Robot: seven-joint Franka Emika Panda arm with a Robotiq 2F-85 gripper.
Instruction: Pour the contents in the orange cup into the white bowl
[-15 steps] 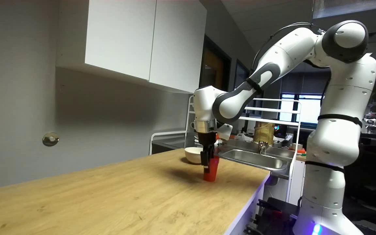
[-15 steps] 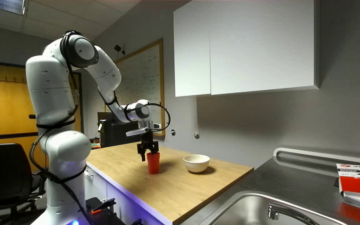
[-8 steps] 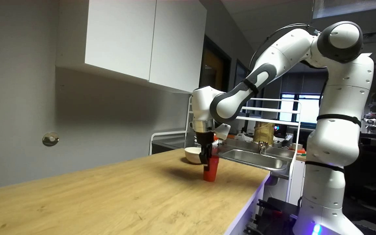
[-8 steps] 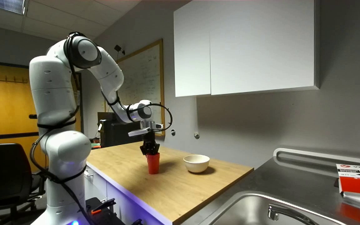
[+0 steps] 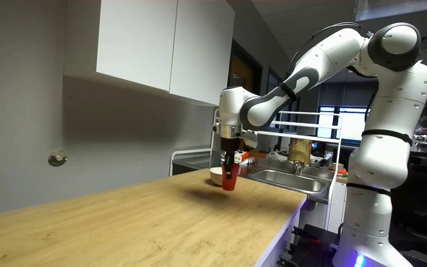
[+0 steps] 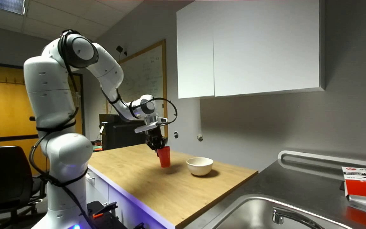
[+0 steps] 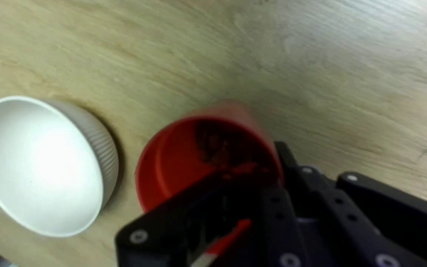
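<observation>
The orange cup hangs above the wooden counter, tilted slightly. My gripper is shut on its wall at the rim. From the wrist view, the jaws pinch the near side of the cup: one finger reaches inside, the other lies against the outside. Dark contents show dimly deep in the cup, too shadowed to make out. The white bowl stands upright on the counter beside the cup, apart from it. In the wrist view the bowl looks empty inside.
A wall cabinet overhangs the back of the counter. Past the counter's end lie a steel sink and a red and white box. A white rack stands near the sink.
My gripper has closed on the cup's wall and raised it off the counter. The cup has moved up and nearer the bowl, tilting a little. The bowl has stayed put.
</observation>
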